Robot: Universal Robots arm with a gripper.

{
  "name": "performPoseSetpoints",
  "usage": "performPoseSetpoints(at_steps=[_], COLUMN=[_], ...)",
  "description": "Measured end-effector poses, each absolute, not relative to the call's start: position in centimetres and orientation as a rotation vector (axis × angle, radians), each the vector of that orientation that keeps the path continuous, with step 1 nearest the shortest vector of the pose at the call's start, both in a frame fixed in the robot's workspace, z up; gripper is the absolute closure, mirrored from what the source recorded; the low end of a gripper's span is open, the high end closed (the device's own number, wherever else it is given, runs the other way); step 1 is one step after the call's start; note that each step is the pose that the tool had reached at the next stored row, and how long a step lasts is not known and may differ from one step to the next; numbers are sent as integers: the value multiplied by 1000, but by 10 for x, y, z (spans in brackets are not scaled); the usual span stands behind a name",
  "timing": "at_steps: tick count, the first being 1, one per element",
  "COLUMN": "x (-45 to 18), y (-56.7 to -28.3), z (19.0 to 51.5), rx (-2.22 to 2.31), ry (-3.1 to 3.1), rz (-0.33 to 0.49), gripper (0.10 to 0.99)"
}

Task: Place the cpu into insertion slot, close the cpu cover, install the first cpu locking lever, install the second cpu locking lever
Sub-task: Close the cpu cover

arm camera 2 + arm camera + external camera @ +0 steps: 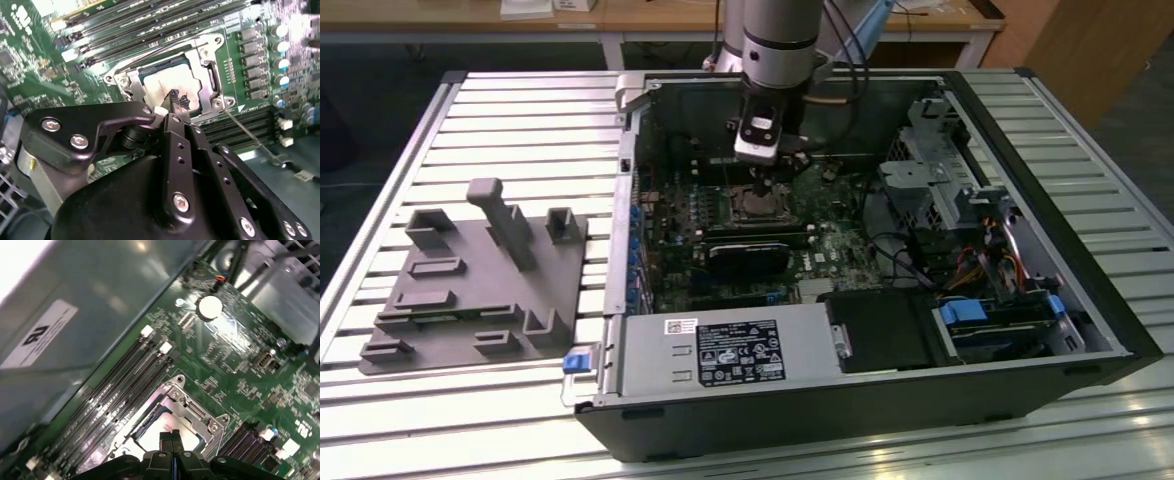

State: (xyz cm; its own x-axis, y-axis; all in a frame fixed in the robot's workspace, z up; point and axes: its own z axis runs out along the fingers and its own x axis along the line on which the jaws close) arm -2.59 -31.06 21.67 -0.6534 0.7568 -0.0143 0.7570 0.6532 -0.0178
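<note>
In the second wrist view, cannot see the near side of the cpu or the cpu cover: masked by the gripper. In the first wrist view, likewise masked. In the exterior view, both too small to judge.

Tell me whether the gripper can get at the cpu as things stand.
Probably yes: the gripper hangs right above the cpu with nothing between them. The cpu cover lies over its edges, so only its centre face is bare.
</note>
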Motion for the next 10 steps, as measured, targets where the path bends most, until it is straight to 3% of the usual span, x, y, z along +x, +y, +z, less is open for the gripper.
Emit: performPoseSetpoints(at_steps=[10], x=[-26], y=[-311], z=[217], rx=[1040], ry=[2957], rz=[-33], gripper=[980])
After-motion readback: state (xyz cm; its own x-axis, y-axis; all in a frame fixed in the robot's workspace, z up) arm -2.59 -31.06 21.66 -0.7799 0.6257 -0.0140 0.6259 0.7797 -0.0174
